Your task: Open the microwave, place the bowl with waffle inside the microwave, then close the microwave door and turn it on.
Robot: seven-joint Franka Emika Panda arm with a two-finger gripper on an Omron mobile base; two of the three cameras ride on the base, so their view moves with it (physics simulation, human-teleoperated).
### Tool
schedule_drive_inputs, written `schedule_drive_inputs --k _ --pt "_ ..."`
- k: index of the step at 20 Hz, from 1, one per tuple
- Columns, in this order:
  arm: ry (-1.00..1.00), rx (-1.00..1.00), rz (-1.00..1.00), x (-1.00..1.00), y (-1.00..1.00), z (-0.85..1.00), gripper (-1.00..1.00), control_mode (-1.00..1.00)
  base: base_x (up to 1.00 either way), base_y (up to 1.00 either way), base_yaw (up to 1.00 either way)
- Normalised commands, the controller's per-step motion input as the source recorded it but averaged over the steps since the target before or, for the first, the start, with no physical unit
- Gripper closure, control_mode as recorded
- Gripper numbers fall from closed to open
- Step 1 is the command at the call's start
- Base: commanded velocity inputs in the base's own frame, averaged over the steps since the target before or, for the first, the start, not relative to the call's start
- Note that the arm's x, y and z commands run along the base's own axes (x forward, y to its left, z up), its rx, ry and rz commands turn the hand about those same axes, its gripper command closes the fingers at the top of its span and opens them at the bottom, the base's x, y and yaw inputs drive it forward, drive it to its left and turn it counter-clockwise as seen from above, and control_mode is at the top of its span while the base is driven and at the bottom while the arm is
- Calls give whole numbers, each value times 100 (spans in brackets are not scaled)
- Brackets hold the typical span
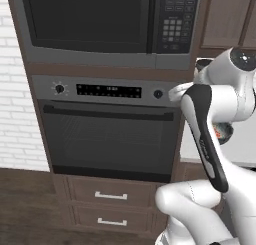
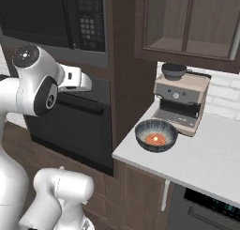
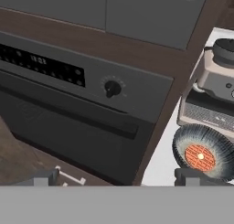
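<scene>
Gripper (image 3: pixel 116 177): finger tips spread wide apart, nothing between them, poised before wall oven (image 3: pixel 68 104). Bowl (image 3: pixel 204 152): just beyond right fingertip (image 3: pixel 194 176), resting on white counter (image 2: pixel 201 163), orange-red food inside, not touched. Espresso machine (image 2: pixel 180 102): just behind bowl. Microwave (image 1: pixel 107 24): above oven, far left of bowl; microwave door (image 1: pixel 85 19) closed.

Microwave door (image 1: pixel 85 19) shut (bowl (image 2: pixel 156 135) on counter)
</scene>
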Motion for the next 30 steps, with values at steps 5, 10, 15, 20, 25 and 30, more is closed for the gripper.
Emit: schedule_drive_inputs --k 5,10,15,20,25,30 --pt "0 -3 -5 24 12 23 -100 -100 0 0 0" --pt "-6 -4 -10 19 16 34 -100 -100 0 0 0" --pt "-24 -9 -7 3 26 41 -100 -100 0 0 0" --pt "-25 -7 -6 1 39 36 -100 -100 0 0 0" --pt "-15 0 -9 0 27 34 -100 -100 0 0 0" --pt "-8 0 -8 0 29 45 -100 -100 0 0 0"
